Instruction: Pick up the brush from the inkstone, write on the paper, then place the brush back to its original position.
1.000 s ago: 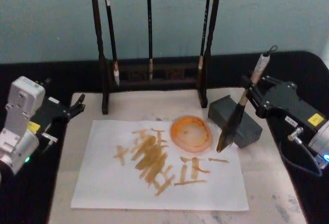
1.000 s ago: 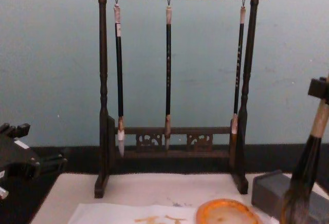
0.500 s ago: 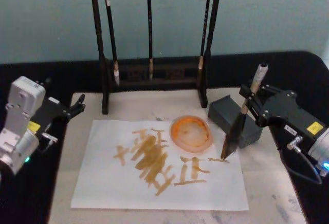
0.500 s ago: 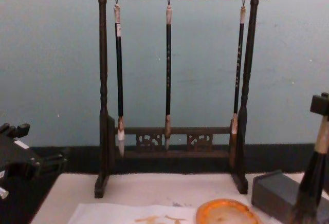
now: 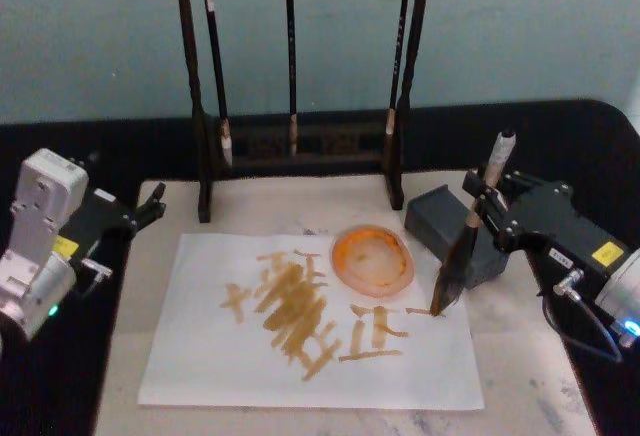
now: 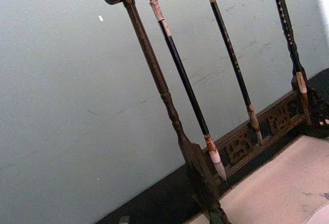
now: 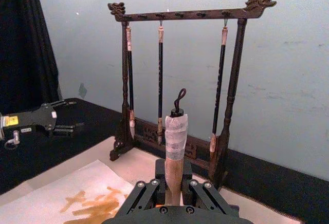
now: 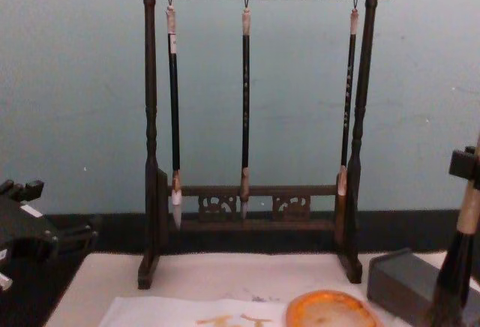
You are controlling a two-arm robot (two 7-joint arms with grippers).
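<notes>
Left gripper parked off the desk's left edge, jaws parted, holding nothing, well apart from the work. Leave it there.

Paper lies in the middle of the desk toward the front edge, with orange-yellow strokes across its centre. Inkstone sits on the paper's rear part, right of centre.

Brush: tuft down on the paper close to the paper's right edge, just right of the inkstone and in front of the grey block. It looks to be touching the sheet beside a short stroke. Right gripper comes in from the desk's right edge, jaws clamped on the brush's shaft above where tan meets black.

Step in hand, by my read: writing.
- Press lightly, so only the tuft's point drags and does not splay.
- Stroke toward the paper's middle or front; there is little sheet left on the right.
- Stay clear of the inkstone's rim and the block.
- Hold the shaft's angle steady through the stroke.

Brush axis: steep, not fully upright. Tuft points down at the paper, looped top end leans up toward the desk's right rear corner.
</notes>
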